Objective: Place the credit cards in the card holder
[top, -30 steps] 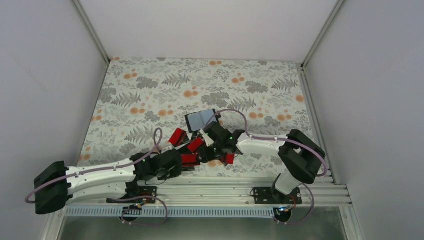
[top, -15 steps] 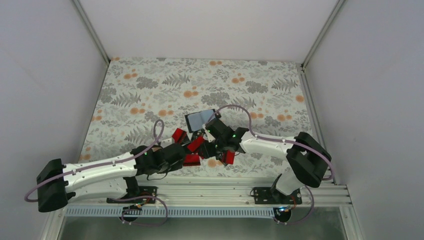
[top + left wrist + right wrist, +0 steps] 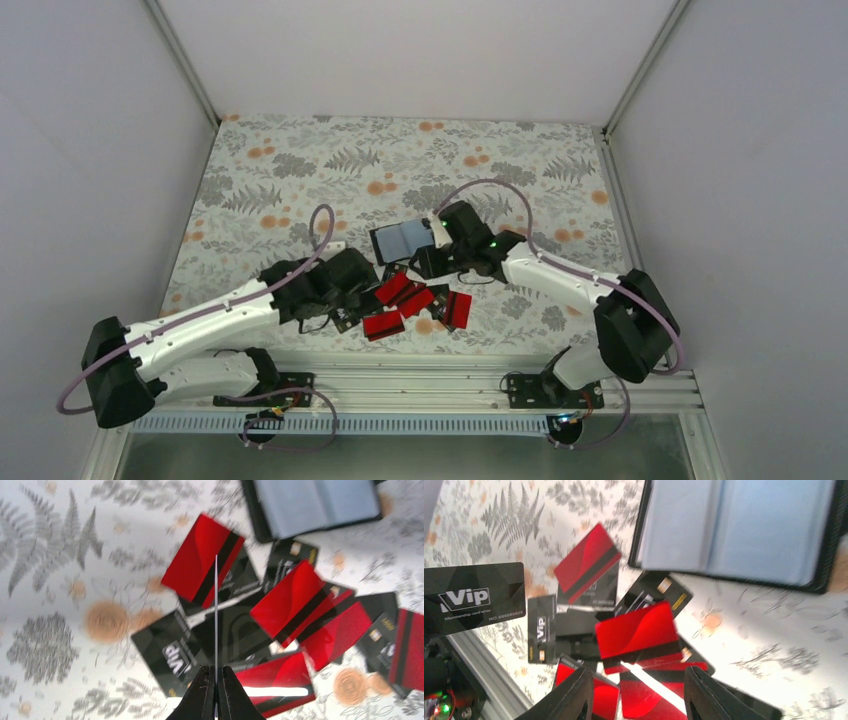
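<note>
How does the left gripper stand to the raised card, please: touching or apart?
Touching. The left wrist view shows the gripper pinching the card edge-on.

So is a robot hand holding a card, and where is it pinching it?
Yes. The left gripper pinches a black Vip card by one edge. The right gripper is open and holds nothing.

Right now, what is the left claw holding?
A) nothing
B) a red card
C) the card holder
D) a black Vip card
D: the left claw is shut on a black Vip card, seen edge-on in its own view and face-on in the right wrist view.
</note>
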Robot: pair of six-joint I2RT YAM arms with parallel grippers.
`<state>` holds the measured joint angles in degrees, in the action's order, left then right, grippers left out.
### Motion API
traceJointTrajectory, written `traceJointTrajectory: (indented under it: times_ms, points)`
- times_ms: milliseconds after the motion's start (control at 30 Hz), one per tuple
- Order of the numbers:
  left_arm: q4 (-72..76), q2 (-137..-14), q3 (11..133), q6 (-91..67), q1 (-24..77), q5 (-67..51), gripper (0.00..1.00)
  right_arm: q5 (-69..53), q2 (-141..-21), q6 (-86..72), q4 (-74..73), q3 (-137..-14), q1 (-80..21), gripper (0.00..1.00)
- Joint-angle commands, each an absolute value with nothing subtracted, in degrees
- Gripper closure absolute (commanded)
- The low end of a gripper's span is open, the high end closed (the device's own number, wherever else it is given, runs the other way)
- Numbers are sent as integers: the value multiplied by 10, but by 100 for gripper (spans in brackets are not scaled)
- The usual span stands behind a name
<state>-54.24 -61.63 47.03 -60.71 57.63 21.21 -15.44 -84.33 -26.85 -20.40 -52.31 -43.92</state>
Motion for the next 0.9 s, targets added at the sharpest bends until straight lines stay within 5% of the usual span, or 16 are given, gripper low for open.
traceJointTrajectory:
  times_ms: [0, 300, 867]
  points:
    - [-453, -616, 513, -415, 526, 172, 97, -186, -814, -209, -186, -546, -387, 53]
    - [-383, -655, 616, -166, 468, -54, 98, -308, -756, -165, -112, -517, -335, 50]
    - [-458, -673, 698, -36, 462, -276, 97, -468, -609, -96, -105, -449, -331, 34]
